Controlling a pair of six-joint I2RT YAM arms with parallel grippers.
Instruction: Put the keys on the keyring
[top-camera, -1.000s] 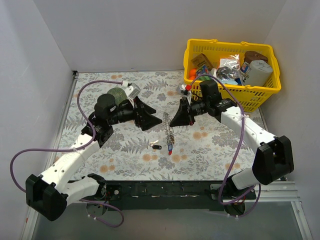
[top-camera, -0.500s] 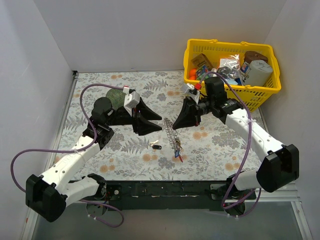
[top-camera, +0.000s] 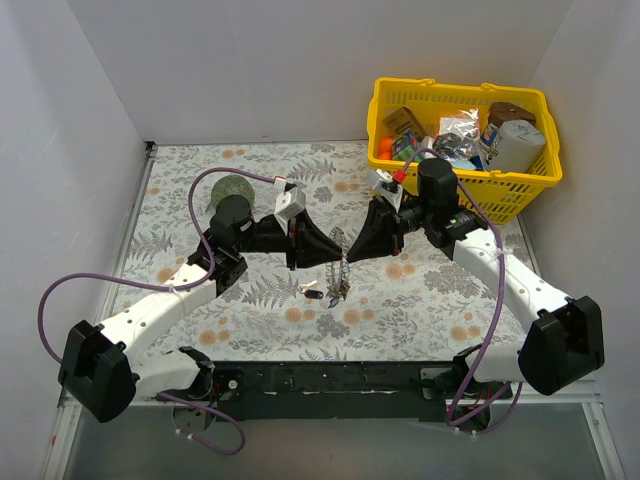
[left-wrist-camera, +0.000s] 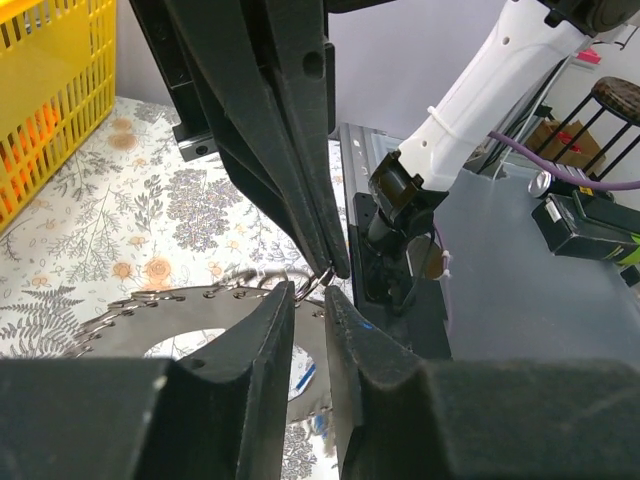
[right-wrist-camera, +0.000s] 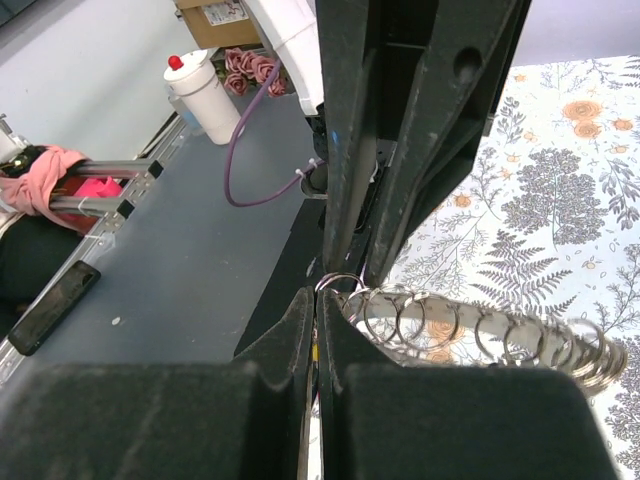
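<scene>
The keyring (top-camera: 343, 262), a grey band edged with small wire rings, hangs on edge above the table between both grippers. My right gripper (top-camera: 353, 250) is shut on its top edge; in the right wrist view the right gripper (right-wrist-camera: 316, 300) pinches it with the keyring (right-wrist-camera: 440, 325) running off to the right. My left gripper (top-camera: 328, 257) faces it from the left. In the left wrist view the left gripper (left-wrist-camera: 310, 292) has its jaws a narrow gap apart around a small wire ring of the keyring (left-wrist-camera: 100, 325). Keys dangle at the bottom (top-camera: 337, 292); a black key (top-camera: 312, 293) lies on the table.
A green ball (top-camera: 231, 187) sits at the back left behind the left arm. A yellow basket (top-camera: 520, 185) full of items stands at the back right. White walls close in the flowered table on the left, back and right.
My left arm has swung right up to the keyring and its jaws have narrowed. The right gripper has shifted slightly, still holding the keyring, which now hangs more upright.
</scene>
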